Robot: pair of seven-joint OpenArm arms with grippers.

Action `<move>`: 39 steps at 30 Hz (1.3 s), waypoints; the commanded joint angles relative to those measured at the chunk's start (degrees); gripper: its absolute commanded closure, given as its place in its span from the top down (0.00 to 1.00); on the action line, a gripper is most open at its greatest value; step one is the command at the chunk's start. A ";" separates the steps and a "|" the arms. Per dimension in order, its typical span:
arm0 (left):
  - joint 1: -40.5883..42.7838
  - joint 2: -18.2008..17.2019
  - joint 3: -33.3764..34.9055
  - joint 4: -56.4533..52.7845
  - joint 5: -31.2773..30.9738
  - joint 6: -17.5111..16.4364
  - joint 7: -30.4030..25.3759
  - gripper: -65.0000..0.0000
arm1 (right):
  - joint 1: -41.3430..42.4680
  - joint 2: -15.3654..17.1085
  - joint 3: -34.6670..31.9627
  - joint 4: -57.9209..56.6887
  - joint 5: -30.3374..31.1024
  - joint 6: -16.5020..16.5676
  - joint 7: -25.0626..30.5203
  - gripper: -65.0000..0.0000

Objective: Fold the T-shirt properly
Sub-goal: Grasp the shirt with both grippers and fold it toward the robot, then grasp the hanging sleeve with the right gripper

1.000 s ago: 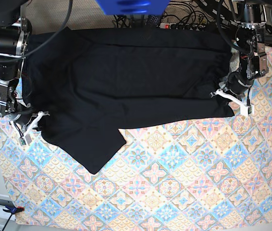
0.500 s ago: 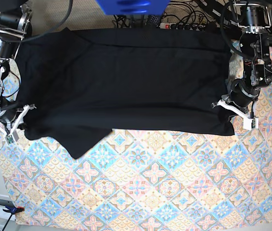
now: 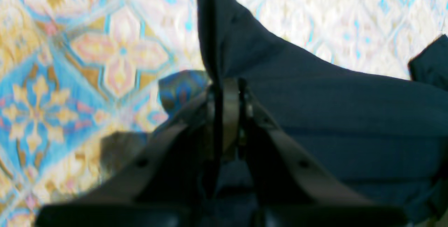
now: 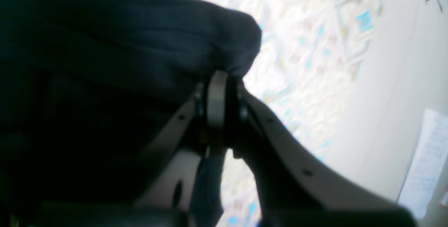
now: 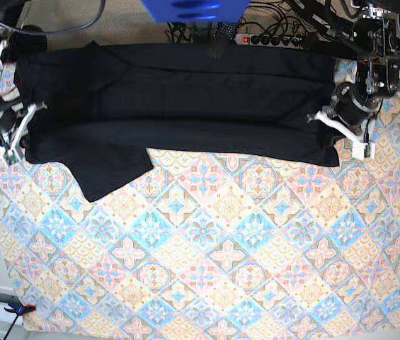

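T-shirt (image 5: pixel 178 99) – stretched across frame top | both jaws clamped on its corners | risk – cloth slips free if pulled tauter; lower-left sleeve folds crooked on worktop (image 5: pixel 256 269)

The base view is evenly and brightly lit and sharp, and the plain black cloth T-shirt (image 5: pixel 178 99) reads as a near-featureless dark mass against the patterned tile-print counter (image 5: pixel 221 255). Both wrist views are soft and out of focus. In the left wrist view the far counter pattern washes out pale. The right wrist view is dim on its left, overexposed toward the upper right.
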 commanded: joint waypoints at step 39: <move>4.03 0.49 -7.85 -2.41 -0.43 -0.13 4.03 0.47 | -2.74 -4.07 -1.31 9.93 -14.66 -0.29 0.35 0.27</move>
